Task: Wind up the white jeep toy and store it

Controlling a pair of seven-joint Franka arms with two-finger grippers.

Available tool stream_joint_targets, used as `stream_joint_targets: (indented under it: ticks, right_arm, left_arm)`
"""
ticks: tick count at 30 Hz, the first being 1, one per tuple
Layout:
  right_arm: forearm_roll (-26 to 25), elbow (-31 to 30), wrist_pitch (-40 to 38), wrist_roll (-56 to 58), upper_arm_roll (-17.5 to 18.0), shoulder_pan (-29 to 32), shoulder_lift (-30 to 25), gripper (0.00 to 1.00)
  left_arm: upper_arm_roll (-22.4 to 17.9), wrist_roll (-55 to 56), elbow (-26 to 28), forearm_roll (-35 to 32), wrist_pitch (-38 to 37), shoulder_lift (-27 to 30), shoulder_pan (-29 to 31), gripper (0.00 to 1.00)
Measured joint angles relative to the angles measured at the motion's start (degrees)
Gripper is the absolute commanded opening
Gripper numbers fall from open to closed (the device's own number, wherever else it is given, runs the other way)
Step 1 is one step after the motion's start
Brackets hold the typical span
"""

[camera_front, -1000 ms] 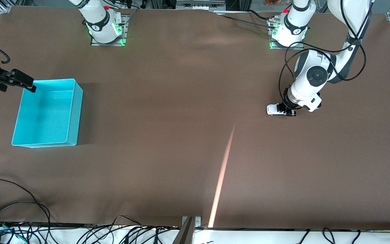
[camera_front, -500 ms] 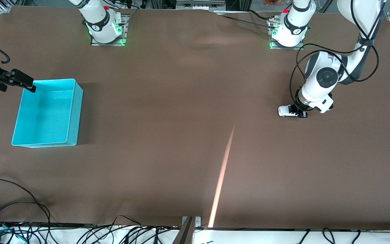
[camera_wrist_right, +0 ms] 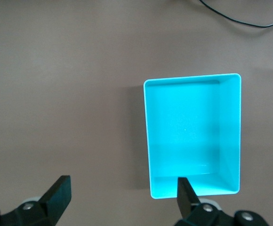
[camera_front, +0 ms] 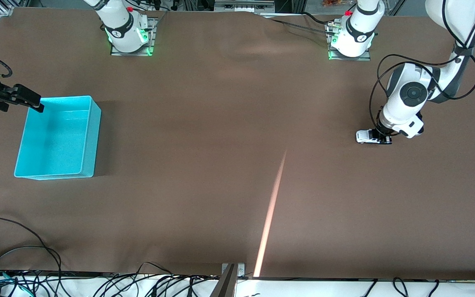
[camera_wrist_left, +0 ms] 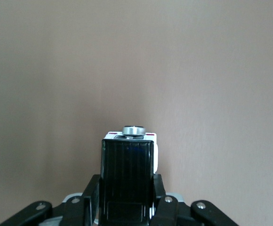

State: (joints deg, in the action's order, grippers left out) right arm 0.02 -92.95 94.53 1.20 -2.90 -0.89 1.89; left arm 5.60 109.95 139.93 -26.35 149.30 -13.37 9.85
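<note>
At the left arm's end of the brown tabletop [camera_front: 229, 123], the left gripper [camera_front: 379, 136] is clamped on the white jeep toy [camera_front: 366, 136], its fingers [camera_wrist_left: 127, 207] pressed to the black roof of the little car. The jeep sits low at the tabletop surface under the bent white arm, with its white rear pointing toward the right arm's end. In the left wrist view the toy's black roof [camera_wrist_left: 127, 172] fills the space between the gripper's fingers, and a small silver disc [camera_wrist_left: 134, 130] shows at the car's rear end. Well apart, at the right arm's end, the cyan bin [camera_front: 90, 136] stands open-topped. The right gripper [camera_front: 31, 102] hangs over the bin's corner that lies farther from the front camera, jaws spread wide and holding nothing; that arm waits.
</note>
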Motion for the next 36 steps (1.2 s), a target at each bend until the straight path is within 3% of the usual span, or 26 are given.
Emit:
stream_joint_targets:
  ticks: [6, 7, 8, 10, 11, 22, 31, 36]
  right_arm:
    - [0.00, 0.00, 0.00, 0.00, 0.00, 0.00, 0.00, 1.00]
    - [0.00, 0.00, 0.00, 0.00, 0.00, 0.00, 0.00, 1.00]
    - [0.00, 0.00, 0.00, 0.00, 0.00, 0.00, 0.00, 1.00]
    - [0.00, 0.00, 0.00, 0.00, 0.00, 0.00, 0.00, 1.00]
    - [0.00, 0.00, 0.00, 0.00, 0.00, 0.00, 0.00, 1.00]
    - [0.00, 0.00, -0.03, 0.00, 0.01, 0.00, 0.00, 1.00]
    - [0.00, 0.00, -0.04, 0.00, 0.01, 0.00, 0.00, 1.00]
    - [0.00, 0.00, -0.05, 0.00, 0.01, 0.00, 0.00, 1.00]
  left_arm:
    - [-0.02, -0.09, 0.00, -2.72, 0.84, -0.19, 2.42, 0.28]
    - [-0.01, -0.12, 0.00, -2.79, 0.89, -0.20, 2.54, 0.36]
    - [-0.01, -0.13, 0.00, -2.81, 0.91, -0.21, 2.57, 0.47]
    - [0.00, -0.13, 0.00, -2.83, 0.91, -0.21, 2.57, 0.87]
    - [0.00, -0.13, 0.00, -2.84, 0.91, -0.21, 2.57, 1.00]
    - [-0.09, -0.24, -2.25, -2.98, 3.41, -4.54, 2.96, 1.00]
    - [0.15, -4.36, -6.08, -1.66, -4.48, -2.42, 3.26, 1.00]
    - [1.13, -13.73, -8.90, 3.83, -11.58, 0.72, 3.23, 1.00]
